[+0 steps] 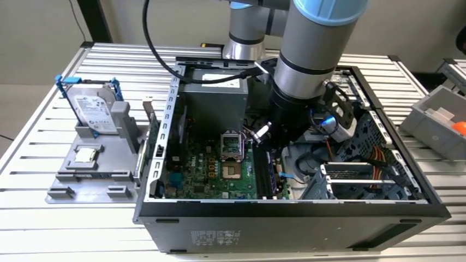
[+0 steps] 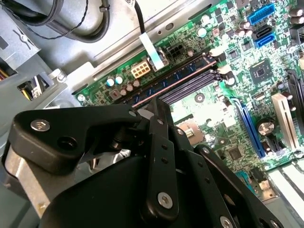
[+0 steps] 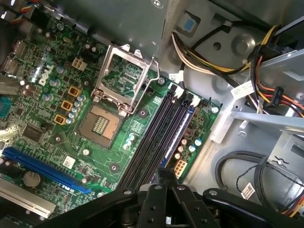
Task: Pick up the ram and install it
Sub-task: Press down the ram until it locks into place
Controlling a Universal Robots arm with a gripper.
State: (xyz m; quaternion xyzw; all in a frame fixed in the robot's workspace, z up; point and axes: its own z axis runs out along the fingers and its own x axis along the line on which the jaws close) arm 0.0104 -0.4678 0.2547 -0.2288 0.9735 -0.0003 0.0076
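One gripper (image 2: 159, 107) hangs inside the open computer case (image 1: 291, 210), directly above the motherboard slots (image 3: 156, 137), presumably for seating the ram; the fingers are closed.

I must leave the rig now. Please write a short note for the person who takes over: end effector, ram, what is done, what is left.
End effector: low inside the open computer case, directly over the memory slots.
Ram: a dark blue strip lies along the outer slot. It may be the ram, but this is not certain.
Done: the arm is at the slots.
Left: seating of the ram is not confirmed.
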